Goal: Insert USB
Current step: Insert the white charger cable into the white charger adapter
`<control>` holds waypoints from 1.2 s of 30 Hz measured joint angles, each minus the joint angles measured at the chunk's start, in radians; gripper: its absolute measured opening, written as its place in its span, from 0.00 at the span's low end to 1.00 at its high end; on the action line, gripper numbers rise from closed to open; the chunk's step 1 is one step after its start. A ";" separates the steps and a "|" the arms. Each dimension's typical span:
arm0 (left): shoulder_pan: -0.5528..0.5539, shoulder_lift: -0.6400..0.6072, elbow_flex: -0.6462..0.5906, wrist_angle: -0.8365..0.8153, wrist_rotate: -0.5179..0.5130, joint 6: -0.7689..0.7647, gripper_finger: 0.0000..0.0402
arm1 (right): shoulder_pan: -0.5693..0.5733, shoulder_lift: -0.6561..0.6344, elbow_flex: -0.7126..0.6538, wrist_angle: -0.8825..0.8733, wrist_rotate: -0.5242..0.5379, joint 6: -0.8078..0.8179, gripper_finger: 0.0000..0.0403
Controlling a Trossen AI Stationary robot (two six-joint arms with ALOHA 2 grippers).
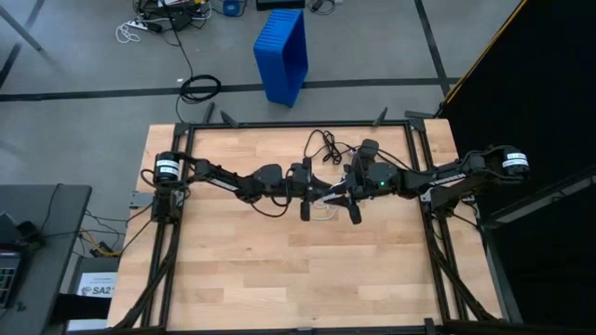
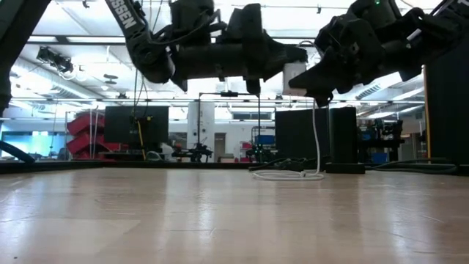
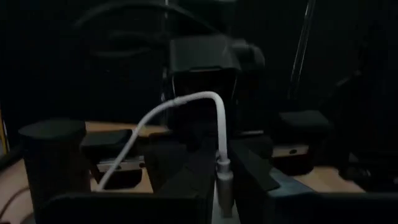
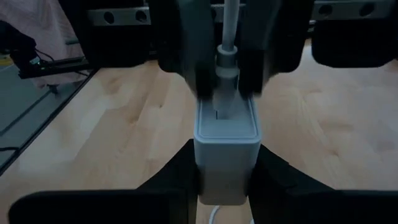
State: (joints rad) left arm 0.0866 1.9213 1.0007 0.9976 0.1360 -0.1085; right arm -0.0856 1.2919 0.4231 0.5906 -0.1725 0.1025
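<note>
Between left pincer [image 3: 227, 186] fingers, USB [image 3: 222, 174] plug, seemingly entering white adapter [image 4: 226, 134].

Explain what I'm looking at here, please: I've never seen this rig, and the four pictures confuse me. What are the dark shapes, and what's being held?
Two dark robot arms meet above a wooden table. The high view looks straight down on it; the low view looks level across it; each wrist view looks out past one arm's own fingers. The right gripper holds a white charger block in mid-air. The left gripper has its fingers closed on the plug of the white USB cable, right at the block's socket. I cannot tell whether the plug is fully in. The rest of the cable hangs down to a loop on the table. A black cord lies farther back.
</note>
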 joint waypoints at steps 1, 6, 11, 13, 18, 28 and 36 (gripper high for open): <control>0.000 0.000 0.011 -0.022 0.000 0.000 0.06 | 0.000 0.000 0.000 -0.002 0.000 0.000 0.17; 0.000 0.000 0.024 -0.042 0.000 0.020 0.06 | 0.000 0.000 0.000 -0.014 0.000 0.000 0.17; 0.000 0.000 0.024 -0.042 0.009 0.025 0.02 | 0.000 0.000 0.001 -0.022 0.000 0.000 0.17; 0.001 0.000 0.024 -0.034 0.010 0.025 0.02 | 0.000 -0.001 0.001 -0.028 0.000 0.000 0.17; 0.002 0.002 0.024 -0.030 0.011 0.024 0.04 | -0.003 -0.002 0.003 -0.048 -0.006 0.009 0.17; 0.006 0.002 0.024 -0.045 0.043 0.024 0.02 | -0.002 -0.002 0.003 -0.057 -0.006 0.009 0.17; 0.006 -0.001 0.024 -0.027 0.015 0.023 0.01 | -0.003 0.000 0.001 0.003 0.004 0.010 0.17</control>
State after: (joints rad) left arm 0.0925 1.9201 1.0248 0.9710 0.1510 -0.0854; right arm -0.0887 1.2915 0.4237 0.5940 -0.1685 0.1127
